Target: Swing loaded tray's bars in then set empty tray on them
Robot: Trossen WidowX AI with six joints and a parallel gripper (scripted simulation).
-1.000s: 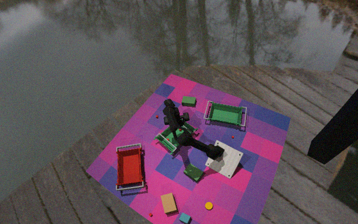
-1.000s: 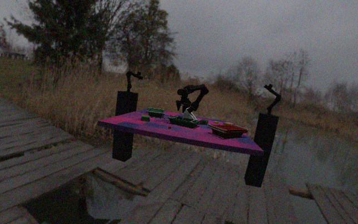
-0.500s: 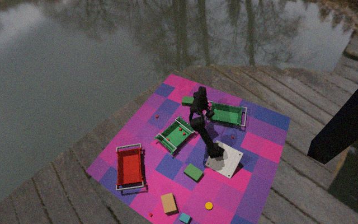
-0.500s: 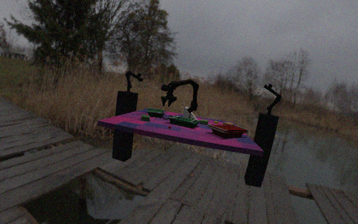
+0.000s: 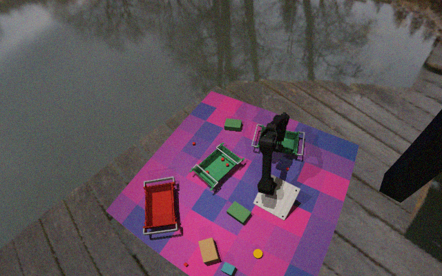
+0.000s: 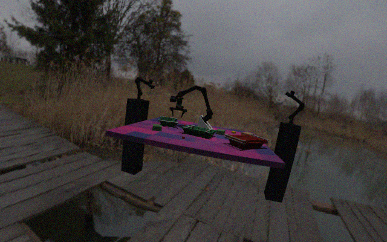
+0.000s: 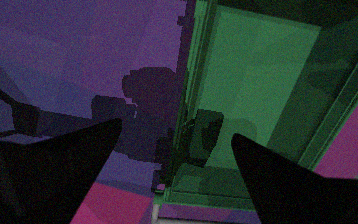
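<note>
The loaded green tray [image 5: 217, 168] [image 6: 198, 132] stands mid-table with small red blocks inside. Its two wire bars, one [image 5: 228, 154] at the upper right and one [image 5: 206, 176] at the lower left, lie in across its top near the ends. The empty green tray [image 5: 289, 142] [image 6: 169, 123] [image 7: 260, 65] stands upright on the table, its bars out past its ends. My gripper [image 6: 177, 117] [image 7: 178, 131] is open and empty above the empty tray, its fingers on either side of one long wall in the wrist view. The arm hides part of this tray in the top view.
A red tray [image 5: 160, 207] [image 6: 246, 143] stands at the far side from the empty tray. Green blocks [image 5: 233, 124] [image 5: 239, 212], a tan block [image 5: 208, 251], a teal block [image 5: 228, 268] and a yellow disc [image 5: 257, 253] lie around. Loose red cubes lie on the table.
</note>
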